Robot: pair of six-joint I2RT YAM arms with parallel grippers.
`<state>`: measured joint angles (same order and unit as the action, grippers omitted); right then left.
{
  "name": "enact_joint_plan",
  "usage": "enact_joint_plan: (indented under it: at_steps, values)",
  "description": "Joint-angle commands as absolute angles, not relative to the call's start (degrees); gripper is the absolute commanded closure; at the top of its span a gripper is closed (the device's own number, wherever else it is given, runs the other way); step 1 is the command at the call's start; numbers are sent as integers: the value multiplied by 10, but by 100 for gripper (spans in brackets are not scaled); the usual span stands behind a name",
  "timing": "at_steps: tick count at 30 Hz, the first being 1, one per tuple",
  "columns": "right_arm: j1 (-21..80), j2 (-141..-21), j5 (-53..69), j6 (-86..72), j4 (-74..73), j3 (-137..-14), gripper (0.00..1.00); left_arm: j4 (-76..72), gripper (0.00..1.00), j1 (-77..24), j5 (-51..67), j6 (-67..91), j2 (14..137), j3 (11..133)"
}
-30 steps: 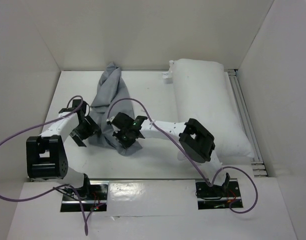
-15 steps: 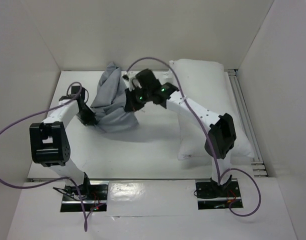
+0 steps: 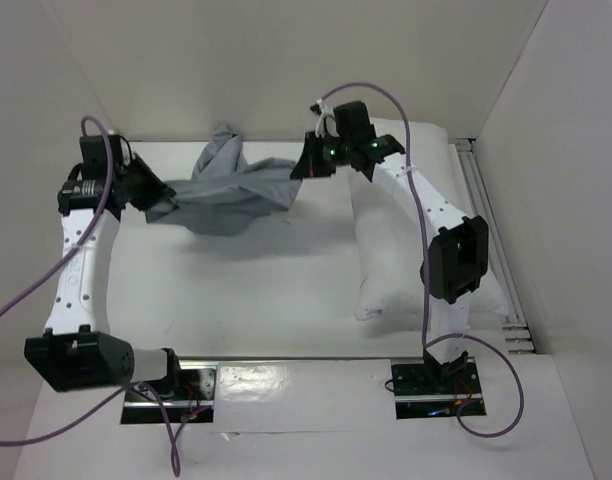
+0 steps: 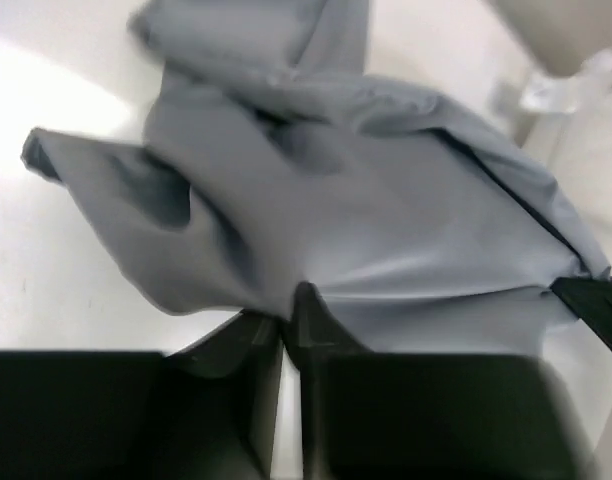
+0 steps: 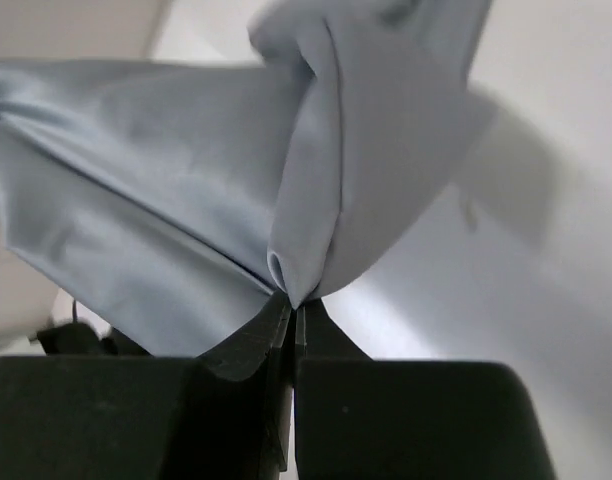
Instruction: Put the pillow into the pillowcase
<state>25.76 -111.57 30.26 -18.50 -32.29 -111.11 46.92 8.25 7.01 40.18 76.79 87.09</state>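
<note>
The grey pillowcase hangs stretched above the table between my two grippers, with one end bunched up at the back. My left gripper is shut on its left edge; in the left wrist view the fingertips pinch a fold of the pillowcase. My right gripper is shut on its right corner, and in the right wrist view a small fold of the pillowcase sits between the closed fingers. The white pillow lies lengthwise on the right side of the table, partly under the right arm.
White walls enclose the table on the left, back and right. A metal rail runs along the right edge beside the pillow. The arm bases sit at the near edge. Purple cables loop off both arms.
Both arms have risen and moved apart, both toward the back. The pillowcase has come up off the table and been pulled out wide between them.
</note>
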Motion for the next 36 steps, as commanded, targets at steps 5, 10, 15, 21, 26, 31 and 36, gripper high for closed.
enact_joint_plan:
  at_steps: [5,10,15,21,26,31,36]
  values:
    - [181,-1127,263,-188,-369,-997,66,515,10,59,105,338,720,706]
    - [185,-1192,239,-188,-433,-1099,46,544,17,15,55,303,798,791]
    - [255,-1109,182,-188,-396,-1020,46,552,71,-50,-17,294,798,774]
    - [351,-1063,77,-182,-418,-906,26,524,38,-47,-50,350,809,687]
    - [386,-1063,24,-201,-432,-873,12,471,17,-12,-44,364,884,743]
    - [398,-1075,-80,-214,-459,-889,10,471,16,15,-57,384,1011,844]
    - [377,-1107,-129,-189,-472,-947,7,470,14,44,-43,384,1141,953]
